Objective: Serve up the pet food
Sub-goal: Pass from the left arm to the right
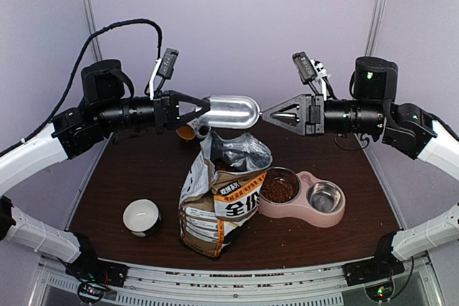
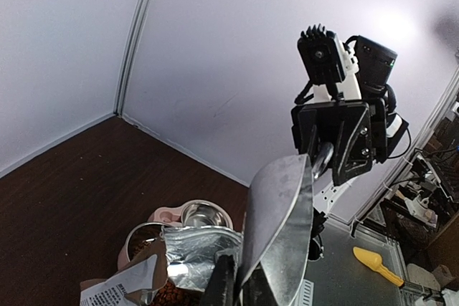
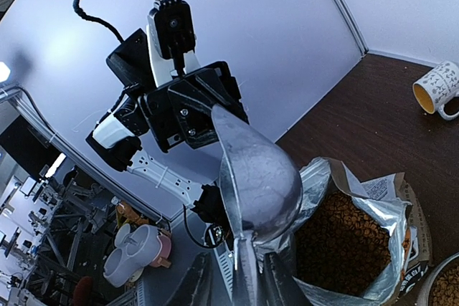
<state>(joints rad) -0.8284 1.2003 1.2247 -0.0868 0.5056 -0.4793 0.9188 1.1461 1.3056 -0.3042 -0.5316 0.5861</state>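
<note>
Nearest the arm bases, a white cup (image 1: 141, 216) sits at the left of the dark wooden table (image 1: 129, 177). At the centre stands the printed bag (image 1: 219, 209) with its foil mouth open upward, and the right wrist view shows brown pellets inside. Just beside it on the right lies the pink double bowl (image 1: 301, 218). Its left steel cup is filled with the pet food (image 1: 278, 190), while its right cup (image 1: 325, 195) shows bare steel. Higher up and farther back, a silver scoop (image 1: 233, 112) hangs in the air between the two arms, with its long axis level and running left to right. The left gripper (image 1: 206, 107) is pressed together on the scoop's left end, pinching its wall. The right gripper (image 1: 265, 115) meets the scoop's rounded right end with its fingers drawn to a point. The thin handle runs between them, and it is closing on the handle. The pet food lies below both claws and toward the near edge. The bag's mouth is under the scoop, roughly midway between the arms. The filled cup lies almost under the right gripper, so the right arm is probably the nearer one for serving. Farthest back, a mug (image 1: 188, 132) with a yellow inside shows beneath the left gripper.
</note>
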